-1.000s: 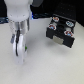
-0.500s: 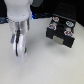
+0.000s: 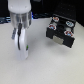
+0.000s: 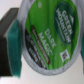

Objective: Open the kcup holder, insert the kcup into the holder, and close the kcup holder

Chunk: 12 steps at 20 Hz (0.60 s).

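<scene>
Kcup fills the wrist view, green lid facing the camera, with a teal finger pad pressed against its rim; jaws judged closed on the pod. In the exterior view the gripper hangs low over the white table, with a trace of green at its tip. Kcup holder sits well apart toward the exterior view's right, round pods on top; whether its drawer is open cannot be told. Recommended: lift clear first, carry level, maintain grip.
</scene>
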Tool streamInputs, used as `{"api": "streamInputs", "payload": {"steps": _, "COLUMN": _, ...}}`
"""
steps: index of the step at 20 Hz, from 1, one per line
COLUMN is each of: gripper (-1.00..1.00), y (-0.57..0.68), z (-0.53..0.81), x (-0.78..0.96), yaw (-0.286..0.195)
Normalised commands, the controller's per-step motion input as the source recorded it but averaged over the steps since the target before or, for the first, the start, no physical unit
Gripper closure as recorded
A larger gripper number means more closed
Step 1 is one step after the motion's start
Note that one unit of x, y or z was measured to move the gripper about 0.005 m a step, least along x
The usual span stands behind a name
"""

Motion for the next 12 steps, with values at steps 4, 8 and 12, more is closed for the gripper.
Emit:
{"api": "streamInputs", "payload": {"steps": 4, "gripper": 1.00, "y": 0.50, "z": 0.82, "x": 0.15, "yaw": -0.006}}
{"api": "streamInputs", "payload": {"steps": 8, "gripper": 1.00, "y": 0.57, "z": 0.80, "x": 0.12, "yaw": 0.004}}
{"api": "streamInputs", "payload": {"steps": 12, "gripper": 1.00, "y": 0.65, "z": 0.70, "x": 0.10, "yaw": 0.011}}
